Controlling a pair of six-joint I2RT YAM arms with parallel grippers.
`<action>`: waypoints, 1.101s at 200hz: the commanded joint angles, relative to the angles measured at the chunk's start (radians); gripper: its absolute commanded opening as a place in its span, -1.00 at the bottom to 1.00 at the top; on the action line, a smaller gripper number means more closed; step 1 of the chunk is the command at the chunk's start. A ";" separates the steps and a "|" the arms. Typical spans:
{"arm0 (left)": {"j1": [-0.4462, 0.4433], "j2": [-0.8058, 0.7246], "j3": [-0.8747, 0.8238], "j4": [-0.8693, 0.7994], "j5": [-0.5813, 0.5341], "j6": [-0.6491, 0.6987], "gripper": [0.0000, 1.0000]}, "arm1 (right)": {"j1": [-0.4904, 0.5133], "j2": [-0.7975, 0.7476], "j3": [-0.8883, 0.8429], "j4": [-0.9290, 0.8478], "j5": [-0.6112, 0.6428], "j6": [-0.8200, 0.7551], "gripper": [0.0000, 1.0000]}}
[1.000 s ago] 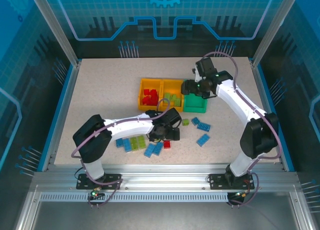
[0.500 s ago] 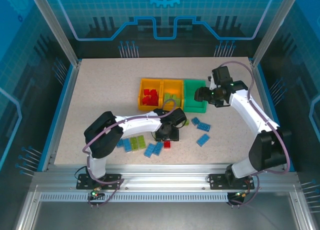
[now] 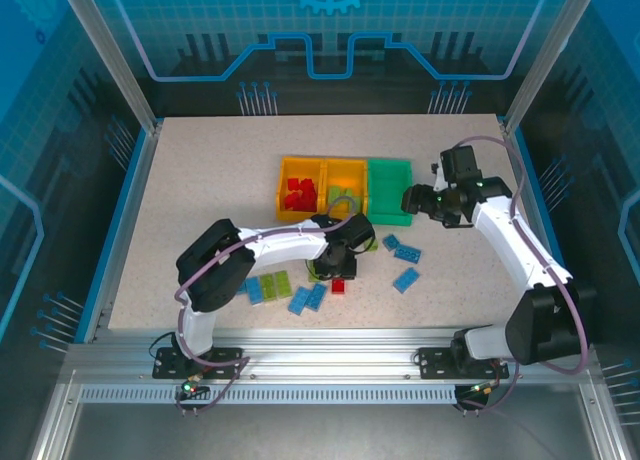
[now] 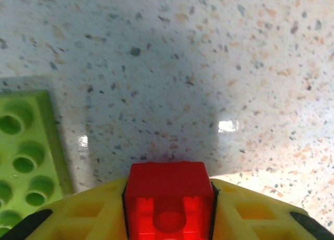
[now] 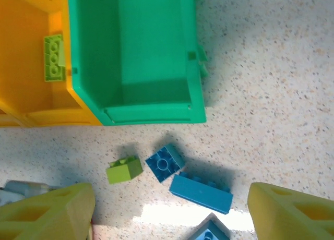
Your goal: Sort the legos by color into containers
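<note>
left gripper (image 3: 335, 268) is clamping a red brick (image 4: 167, 195) at lower center; right gripper (image 3: 412, 201) is hovering, fingers apart, beside the green bin (image 5: 151, 115).

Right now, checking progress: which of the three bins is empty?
The green bin, rightmost in the row. The left orange bin holds red bricks, the middle orange bin light green bricks.

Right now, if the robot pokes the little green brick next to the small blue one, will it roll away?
Probably not: the little green brick is boxy with flat faces, so it should slide on the table, not roll. It looks like hard, shiny plastic, so likely stiff and maybe slippery. Far smaller than the green bin, it is probably light.
</note>
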 commanded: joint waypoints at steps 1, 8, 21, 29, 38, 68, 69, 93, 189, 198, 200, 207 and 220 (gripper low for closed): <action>0.047 -0.069 0.015 -0.020 -0.003 0.028 -0.24 | -0.014 -0.037 -0.050 -0.019 0.013 -0.002 0.58; 0.066 -0.090 0.016 -0.026 -0.011 0.039 -0.23 | -0.014 -0.046 -0.068 -0.019 0.015 0.000 0.58; 0.109 -0.130 0.032 -0.036 -0.018 0.070 -0.22 | -0.013 -0.068 -0.104 -0.016 0.010 0.013 0.57; 0.139 -0.148 0.047 -0.049 -0.025 0.093 -0.22 | -0.012 -0.082 -0.128 -0.014 0.002 0.026 0.56; 0.173 -0.169 0.071 -0.063 -0.034 0.122 -0.22 | -0.011 -0.100 -0.156 -0.020 -0.002 0.044 0.55; 0.303 -0.173 0.182 -0.106 -0.060 0.231 -0.20 | 0.003 -0.171 -0.241 -0.049 0.002 0.127 0.50; 0.305 -0.173 0.185 -0.108 -0.061 0.233 -0.20 | 0.004 -0.173 -0.242 -0.050 0.002 0.130 0.50; 0.403 -0.119 0.278 -0.117 -0.055 0.292 -0.20 | 0.026 -0.201 -0.327 -0.086 -0.012 0.206 0.49; 0.541 0.132 0.569 -0.070 -0.021 0.368 -0.16 | 0.175 -0.167 -0.477 0.025 0.011 0.468 0.50; 0.542 0.149 0.580 -0.071 -0.023 0.369 -0.14 | 0.179 -0.152 -0.469 0.034 0.015 0.471 0.49; 0.543 0.153 0.581 -0.071 -0.024 0.369 -0.14 | 0.179 -0.148 -0.466 0.035 0.016 0.472 0.49; 0.545 0.160 0.583 -0.070 -0.025 0.368 -0.11 | 0.183 -0.135 -0.461 0.040 0.017 0.472 0.50; 0.545 0.168 0.581 -0.067 -0.025 0.366 -0.04 | 0.194 -0.103 -0.454 0.051 0.018 0.472 0.49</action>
